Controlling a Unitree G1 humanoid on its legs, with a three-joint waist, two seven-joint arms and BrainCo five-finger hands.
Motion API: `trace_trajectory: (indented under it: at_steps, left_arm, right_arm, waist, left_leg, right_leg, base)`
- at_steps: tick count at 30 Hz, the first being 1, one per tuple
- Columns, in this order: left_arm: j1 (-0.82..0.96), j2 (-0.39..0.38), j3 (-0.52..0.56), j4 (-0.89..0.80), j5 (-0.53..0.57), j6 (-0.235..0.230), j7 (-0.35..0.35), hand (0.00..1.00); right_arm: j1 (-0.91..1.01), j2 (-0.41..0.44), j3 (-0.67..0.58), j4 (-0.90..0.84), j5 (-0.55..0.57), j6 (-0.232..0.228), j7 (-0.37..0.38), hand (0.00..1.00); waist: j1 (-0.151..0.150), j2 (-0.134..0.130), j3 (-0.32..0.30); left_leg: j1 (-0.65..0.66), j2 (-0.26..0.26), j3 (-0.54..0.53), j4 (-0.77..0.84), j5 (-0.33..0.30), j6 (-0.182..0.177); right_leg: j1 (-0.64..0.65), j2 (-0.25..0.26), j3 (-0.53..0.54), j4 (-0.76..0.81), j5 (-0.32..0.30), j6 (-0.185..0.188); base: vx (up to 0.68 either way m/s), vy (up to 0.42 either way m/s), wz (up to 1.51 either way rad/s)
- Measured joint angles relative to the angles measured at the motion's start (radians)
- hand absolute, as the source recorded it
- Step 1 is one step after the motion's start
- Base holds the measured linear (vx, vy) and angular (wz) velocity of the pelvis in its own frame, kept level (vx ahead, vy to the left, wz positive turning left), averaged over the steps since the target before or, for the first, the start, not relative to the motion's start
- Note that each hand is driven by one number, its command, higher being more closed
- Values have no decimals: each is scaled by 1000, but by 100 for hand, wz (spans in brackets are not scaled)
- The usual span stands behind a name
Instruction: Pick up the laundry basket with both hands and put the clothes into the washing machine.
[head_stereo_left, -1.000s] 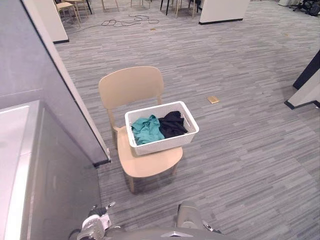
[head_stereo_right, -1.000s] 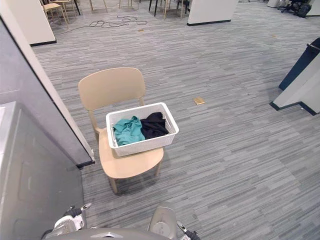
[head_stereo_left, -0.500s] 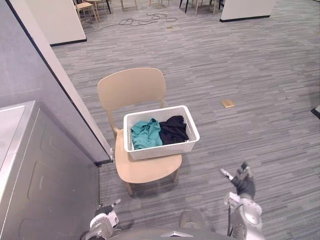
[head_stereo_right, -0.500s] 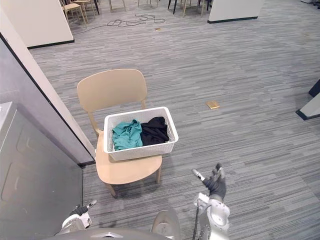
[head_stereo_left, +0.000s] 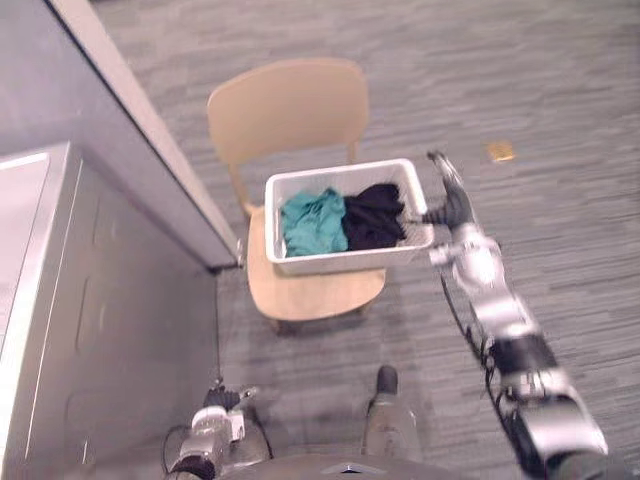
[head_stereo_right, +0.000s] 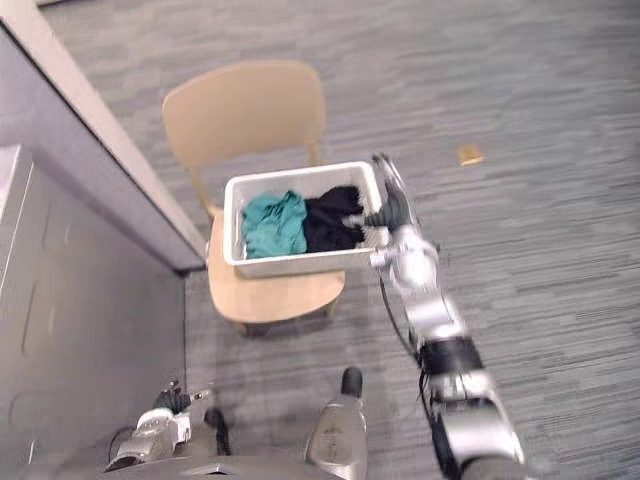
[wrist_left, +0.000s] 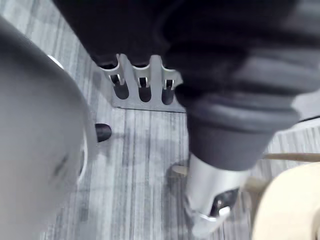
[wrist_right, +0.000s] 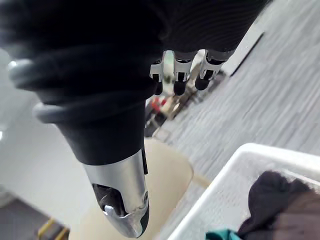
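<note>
Fingers (wrist_right: 177, 79) of the right hand (head_stereo_left: 455, 208) stand straight, thumb apart, with nothing in their hold. The hand hovers just beside the right end of the white laundry basket (head_stereo_left: 340, 262); whether it touches the rim we cannot tell. The basket sits on a beige chair (head_stereo_left: 287, 105), its right end jutting past the seat's edge, a teal garment (head_stereo_left: 312, 222) and a black garment (head_stereo_left: 373, 215) heaped inside. We see open grey floor (head_stereo_left: 560, 120) to the chair's right, bare but for a small tan square (head_stereo_left: 500, 151). On the chair's left a grey partition (head_stereo_left: 60, 90) ends just beside it. In front of that stands the grey washing machine (head_stereo_left: 110, 330), cut off at the frame's edge. The left hand (head_stereo_left: 218, 403) hangs low near the machine, over the floor, fingers relaxed and empty, partly hidden by its cover.
</note>
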Motion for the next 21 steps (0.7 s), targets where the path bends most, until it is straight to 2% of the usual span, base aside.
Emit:
trace_trajectory:
  at_steps: [1,3,6,8,13,17,21]
  left_arm:
    - [-3,3,-3,-9,-10,-4,1,0]
    - [-18,24,-13,-37,-38,-16,3,0]
    - [-22,47,-10,-43,-77,-24,8,0]
    - [-34,53,14,-44,-107,-35,13,0]
    - [-51,53,45,-46,-134,-57,16,0]
    - [-62,54,59,-47,-152,-65,16,0]
    - [-75,57,61,-48,-185,-66,19,0]
  right_arm:
    - [-44,-15,27,35,0,2,1,0]
    - [-199,-54,100,166,0,20,14,0]
    - [-320,-106,158,238,0,28,26,0]
    - [-377,-144,202,255,0,36,43,0]
    - [-463,-154,313,312,-55,39,81,0]
    - [-525,-174,388,314,-79,39,85,0]
    - [-585,-196,399,318,-112,39,83,0]
  waist:
    - [7,3,14]
    - [27,7,83]
    - [43,8,139]
    - [58,7,157]
    - [81,4,174]
    - [84,3,182]
    - [97,-1,189]
  left_leg:
    - [-16,0,-11,0,8,1]
    - [-55,3,-47,-1,31,-1]
    - [-95,3,-72,12,39,0]
    - [-138,0,-83,20,48,1]
    - [-207,0,-99,29,62,-2]
    - [-264,0,-111,28,80,-3]
    - [-302,1,-123,-6,113,-6]
  right_leg:
    - [-9,0,-5,1,5,-3]
    - [-30,-1,-29,18,9,-8]
    - [-52,-6,-44,30,12,-12]
    - [-93,-11,-47,49,11,-12]
    - [-169,-18,-50,96,-3,-23]
    - [-227,-20,-51,114,-4,-24]
    - [-273,-20,-55,123,-3,-25]
  base:
    - [-123,-55,40]
    - [-94,-50,35]
    - [-87,-24,21]
    - [-58,-10,16]
    - [-49,-18,10]
    - [-44,-22,7]
    - [-36,-34,12]
